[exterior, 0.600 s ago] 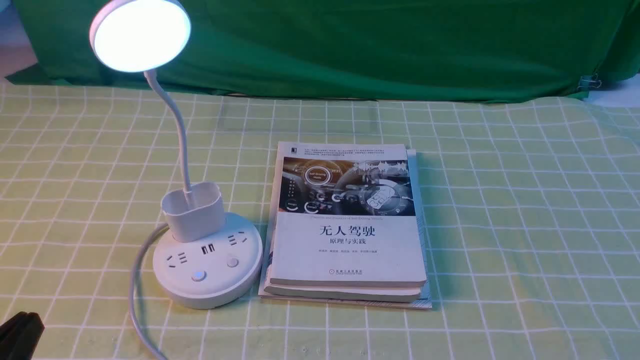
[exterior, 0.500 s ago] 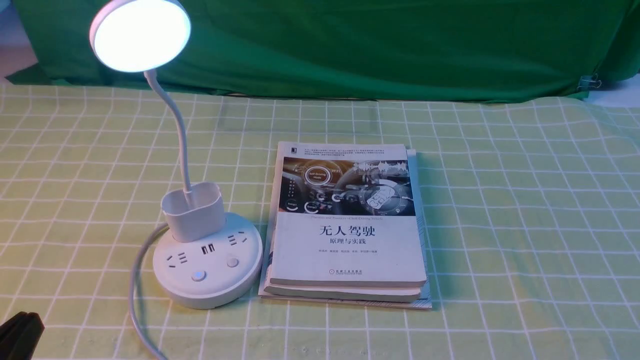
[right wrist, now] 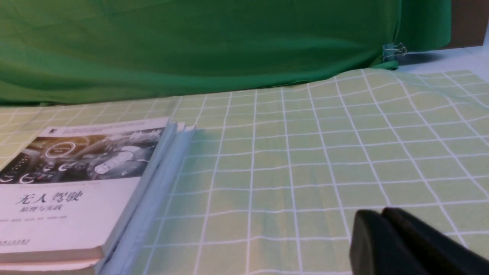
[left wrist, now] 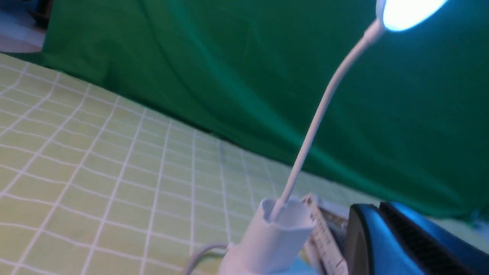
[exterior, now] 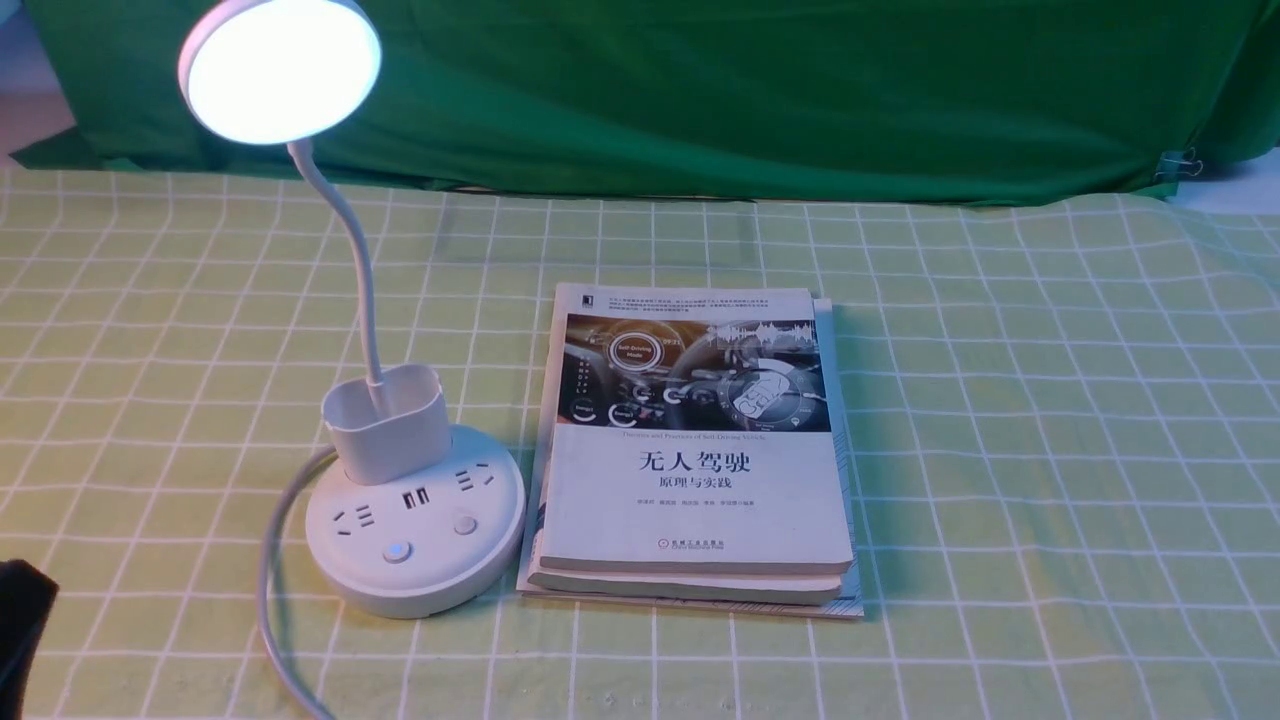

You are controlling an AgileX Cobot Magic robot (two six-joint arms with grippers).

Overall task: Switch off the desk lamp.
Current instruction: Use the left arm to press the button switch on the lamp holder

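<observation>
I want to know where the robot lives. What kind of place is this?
Probably a pretend study desk set up for testing, not a real room. A lit desk lamp and a stack of books sit on a checked tablecloth, with a green cloth hung behind.

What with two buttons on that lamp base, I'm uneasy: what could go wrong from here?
The left claw could press the wrong button: the lit button and the plain button sit close. Coming in low, it may snag the grey cord or shove the desk lamp into the books.
</observation>
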